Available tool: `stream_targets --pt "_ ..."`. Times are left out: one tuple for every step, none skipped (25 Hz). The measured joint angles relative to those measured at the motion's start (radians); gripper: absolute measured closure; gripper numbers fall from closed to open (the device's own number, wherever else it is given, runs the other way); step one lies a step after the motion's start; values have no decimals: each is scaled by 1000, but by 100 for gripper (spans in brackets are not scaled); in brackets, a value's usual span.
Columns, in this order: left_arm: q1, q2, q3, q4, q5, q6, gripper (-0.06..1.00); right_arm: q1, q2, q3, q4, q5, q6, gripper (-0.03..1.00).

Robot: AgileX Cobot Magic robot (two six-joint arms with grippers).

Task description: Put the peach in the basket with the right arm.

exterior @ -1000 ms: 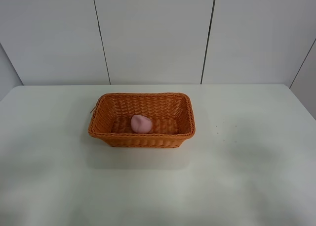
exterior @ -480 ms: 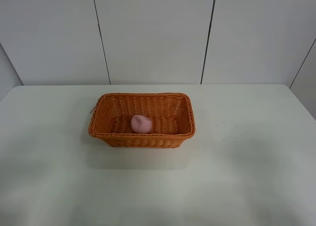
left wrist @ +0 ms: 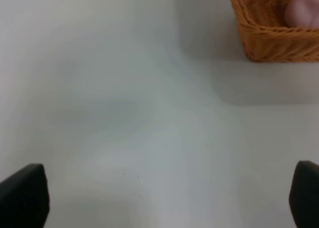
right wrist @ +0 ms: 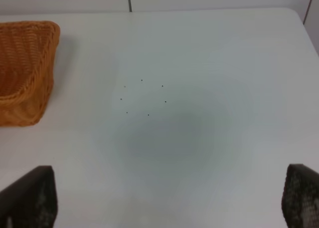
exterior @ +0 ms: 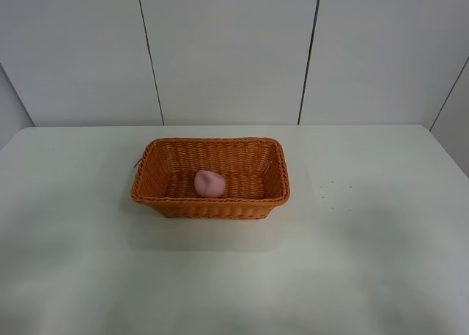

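One table (exterior: 381,276) carries the basket (exterior: 211,206), and the peach (exterior: 209,183) lies inside it, left of centre. Both grippers are empty, fingers spread: right gripper (right wrist: 169,200) well clear, basket off its left; left gripper (left wrist: 169,198) also clear, basket off its right

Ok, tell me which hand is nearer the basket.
Neither clearly, as far as the wrist views show. The left hand sees part of the basket and the peach; the right hand sees only the basket's end.

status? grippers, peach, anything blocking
Both grippers open, empty, over bare table: left gripper, right gripper. Peach lies inside the basket, left of centre. Nothing in the way.
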Motion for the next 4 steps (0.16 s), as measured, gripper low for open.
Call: stream_targets --pt "0 0 0 0 0 0 -4 0 0 0 0 0 0 27" --pt "0 0 0 0 0 0 -4 0 0 0 0 0 0 27" --pt "0 0 0 0 0 0 -4 0 0 0 0 0 0 27" --pt "0 0 0 0 0 0 -4 0 0 0 0 0 -1 27"
